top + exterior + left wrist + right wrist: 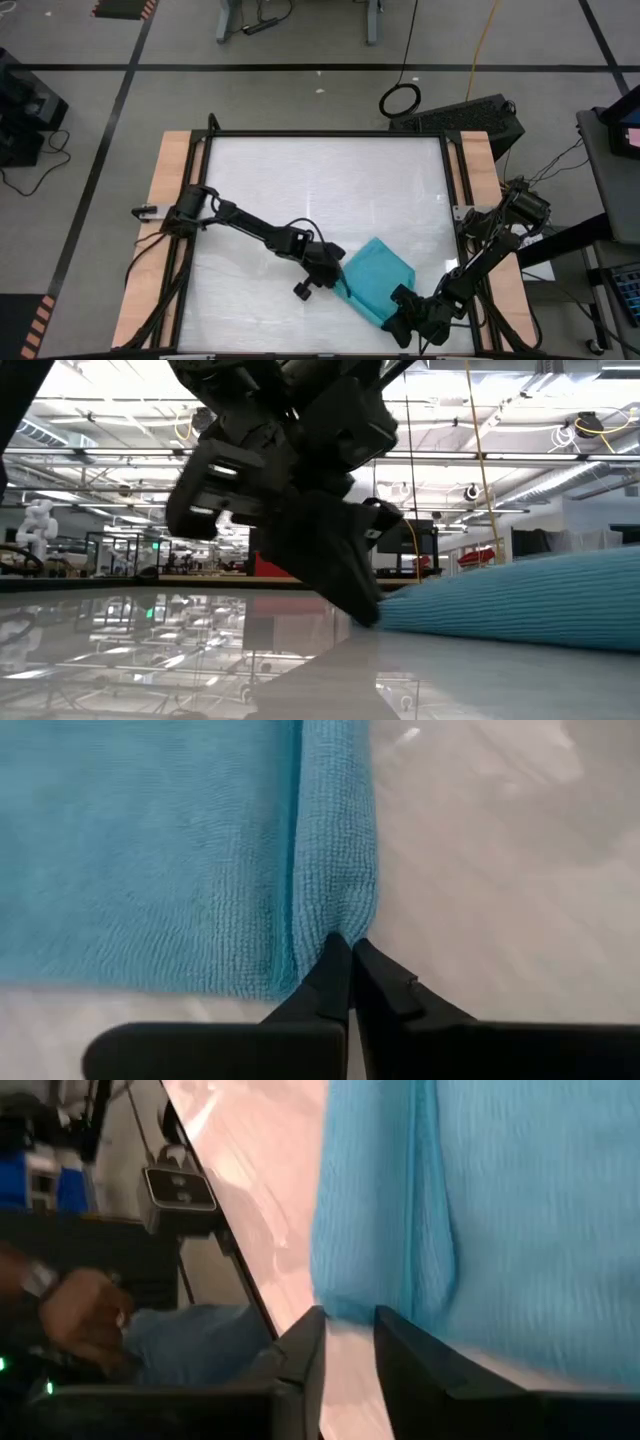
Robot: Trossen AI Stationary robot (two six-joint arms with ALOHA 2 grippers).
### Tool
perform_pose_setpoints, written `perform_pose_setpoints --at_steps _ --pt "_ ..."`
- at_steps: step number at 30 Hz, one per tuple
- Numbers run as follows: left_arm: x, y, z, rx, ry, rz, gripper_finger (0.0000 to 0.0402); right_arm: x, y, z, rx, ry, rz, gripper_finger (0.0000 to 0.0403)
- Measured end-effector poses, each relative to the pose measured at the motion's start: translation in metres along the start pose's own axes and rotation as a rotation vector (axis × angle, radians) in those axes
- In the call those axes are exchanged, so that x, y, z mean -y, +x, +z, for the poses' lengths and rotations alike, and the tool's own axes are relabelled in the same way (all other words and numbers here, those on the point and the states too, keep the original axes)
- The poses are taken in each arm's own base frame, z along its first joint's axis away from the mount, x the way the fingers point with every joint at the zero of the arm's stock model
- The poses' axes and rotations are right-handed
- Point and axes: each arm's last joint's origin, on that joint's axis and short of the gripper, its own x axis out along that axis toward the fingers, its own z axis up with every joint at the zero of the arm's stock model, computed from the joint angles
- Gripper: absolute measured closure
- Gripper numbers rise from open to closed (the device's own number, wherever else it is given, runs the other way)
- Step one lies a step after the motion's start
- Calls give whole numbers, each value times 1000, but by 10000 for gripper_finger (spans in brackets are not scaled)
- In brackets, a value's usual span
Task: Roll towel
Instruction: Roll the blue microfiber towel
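The turquoise towel [378,280] lies flat on the white tabletop [300,190] near its front right. One long edge is turned over into a narrow strip [335,850]. My left gripper [336,277] is at the towel's left edge, its fingers shut at the end of that strip [345,952]. In the low view it slants down to the towel's edge [368,615]. My right gripper [400,322] is at the towel's near right corner, slightly open. The towel's edge [350,1312] lies right at the gap between its fingertips [350,1342]. My left gripper pinches the end of the towel's turned-over strip [330,925] between its two shut fingertips. The fingers slant down from the table's left and lie along the strip. The towel lies on the table. I cannot tell whether my right gripper touches the towel.
The table's black frame rail [455,200] and wooden side boards [165,220] run along both sides. The right arm reaches in over the right rail. A person's hand [80,1320] shows beyond the table's edge in the right wrist view. Bare tabletop lies to the left and far side.
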Motion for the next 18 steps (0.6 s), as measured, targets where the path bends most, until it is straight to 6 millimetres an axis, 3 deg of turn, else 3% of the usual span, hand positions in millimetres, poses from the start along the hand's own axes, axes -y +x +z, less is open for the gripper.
perform_pose_setpoints --at_steps 6,13,18 --pt "7 -1 -8 -49 -68 -147 397 -6 -16 4 -46 -74 -12 275" --pt "-1 -6 -16 -76 -421 -220 398 -1 -34 13 -25 -97 -120 265" --pt "-9 -9 -21 -93 -616 -231 399 -8 -35 14 -4 -243 -58 266"
